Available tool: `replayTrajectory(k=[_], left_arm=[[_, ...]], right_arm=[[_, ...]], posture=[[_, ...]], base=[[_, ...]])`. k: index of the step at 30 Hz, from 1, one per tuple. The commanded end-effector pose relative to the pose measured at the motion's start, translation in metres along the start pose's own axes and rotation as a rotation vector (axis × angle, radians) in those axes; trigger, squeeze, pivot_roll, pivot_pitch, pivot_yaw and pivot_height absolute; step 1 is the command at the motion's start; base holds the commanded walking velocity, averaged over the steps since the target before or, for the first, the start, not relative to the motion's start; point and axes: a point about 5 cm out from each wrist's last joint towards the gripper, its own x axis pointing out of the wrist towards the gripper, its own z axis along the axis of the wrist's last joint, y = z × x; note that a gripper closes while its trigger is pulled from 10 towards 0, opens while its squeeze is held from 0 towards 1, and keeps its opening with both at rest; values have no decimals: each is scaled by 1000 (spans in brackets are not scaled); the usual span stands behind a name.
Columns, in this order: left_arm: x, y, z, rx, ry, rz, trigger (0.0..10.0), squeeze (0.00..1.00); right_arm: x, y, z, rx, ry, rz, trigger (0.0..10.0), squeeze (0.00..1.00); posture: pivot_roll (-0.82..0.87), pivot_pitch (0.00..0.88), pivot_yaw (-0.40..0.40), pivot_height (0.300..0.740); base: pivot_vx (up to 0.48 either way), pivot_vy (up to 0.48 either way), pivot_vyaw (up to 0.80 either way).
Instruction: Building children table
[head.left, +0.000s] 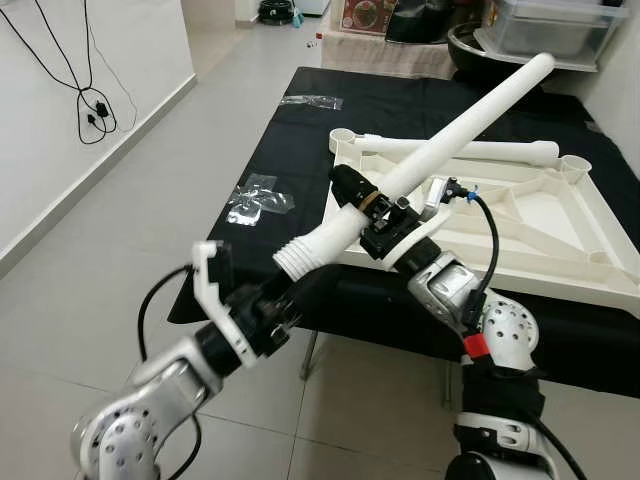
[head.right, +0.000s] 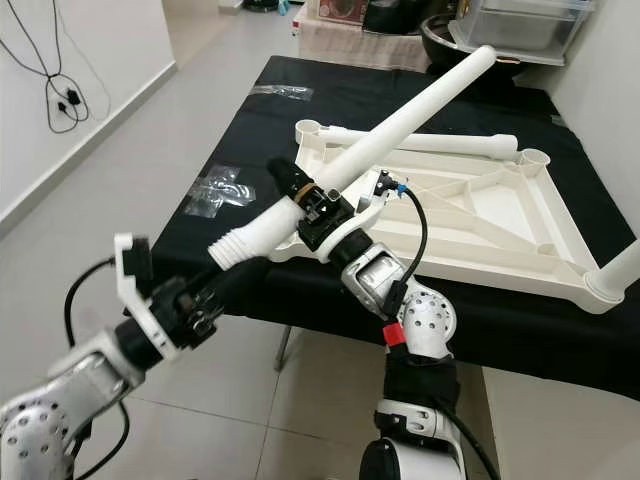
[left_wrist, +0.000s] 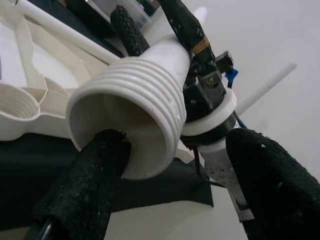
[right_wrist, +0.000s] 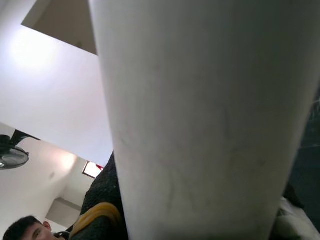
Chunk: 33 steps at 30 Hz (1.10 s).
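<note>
A white table leg (head.left: 450, 135) and white tabletop (head.left: 560, 225) lie over a black cloth (head.left: 290, 140).

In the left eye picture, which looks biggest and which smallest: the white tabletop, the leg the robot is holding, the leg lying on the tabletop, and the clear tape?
1. Tabletop.
2. Held leg, though it is nearer the camera, which inflates it.
3. Lying leg, partly hidden behind the held one; probably the same size in reality.
4. Clear tape.

2 patches of clear tape on black cloth (head.left: 240, 250); cables (head.left: 92, 110) against wall.
</note>
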Motion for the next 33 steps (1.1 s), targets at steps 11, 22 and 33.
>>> replayTrajectory(k=[11, 22, 33], left_arm=[[-11, 1, -29, -62, 116, 65, 10000, 0], [-12, 11, -32, 230, 67, 360, 10000, 0], [7, 15, 2, 633, 14, 479, 10000, 129]], right_arm=[[14, 12, 42, -205, -155, -15, 8745, 0], [-7, 6, 50, -1100, -293, -438, 10000, 0], [-3, 30, 23, -1134, -316, -327, 10000, 0]], posture=[[71, 67, -94, 740], [75, 52, -95, 740], [70, 27, -94, 740]], base=[[0, 0, 0], [0, 0, 0], [0, 0, 0]])
